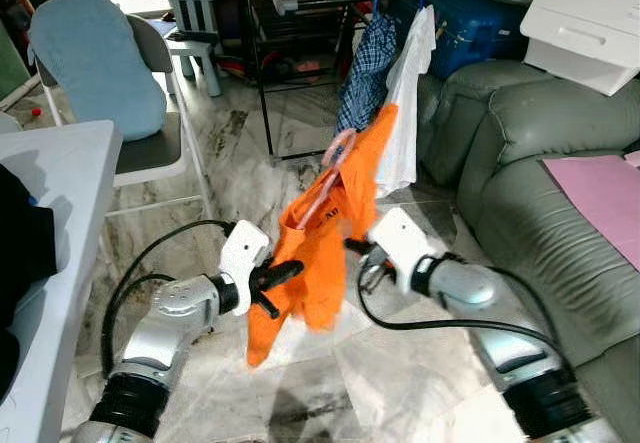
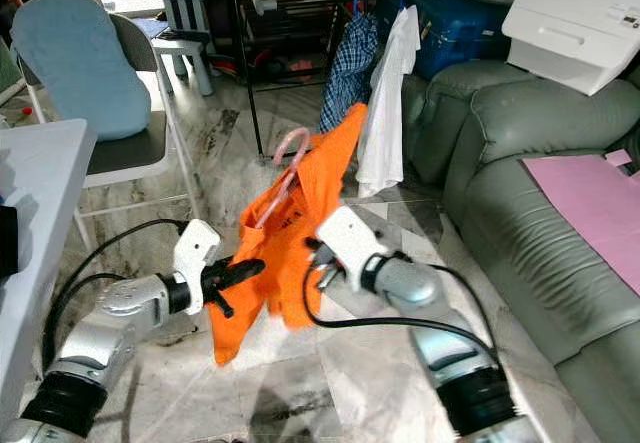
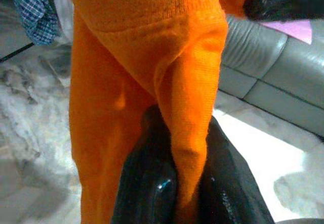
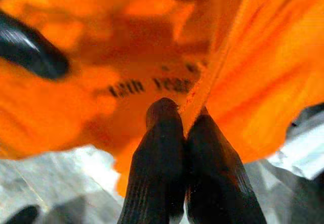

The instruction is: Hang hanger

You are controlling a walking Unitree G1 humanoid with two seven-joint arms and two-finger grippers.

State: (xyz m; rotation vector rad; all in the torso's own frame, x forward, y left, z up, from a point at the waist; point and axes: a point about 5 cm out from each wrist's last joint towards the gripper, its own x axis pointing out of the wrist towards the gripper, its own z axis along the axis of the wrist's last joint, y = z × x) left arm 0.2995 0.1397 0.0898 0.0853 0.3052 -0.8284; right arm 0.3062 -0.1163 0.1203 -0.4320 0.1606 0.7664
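An orange shirt (image 1: 325, 238) on a pink hanger (image 1: 330, 168) hangs in the air between my two arms, above the marble floor. My left gripper (image 1: 290, 271) is shut on a fold of the orange shirt (image 3: 187, 133) at its lower left side. My right gripper (image 1: 352, 247) is shut on the shirt's edge (image 4: 202, 100) from the right. The hanger's hook sticks up out of the collar. Behind stands a black clothes rack (image 1: 300, 3) with a plaid shirt (image 1: 365, 68) and a white shirt (image 1: 405, 103) hanging from its rail.
A grey sofa (image 1: 530, 163) runs along the right, with a pink sheet (image 1: 600, 188) and a white box (image 1: 585, 23) on it. A white table (image 1: 50, 213) is at the left, a chair with a blue cushion (image 1: 95, 58) behind it.
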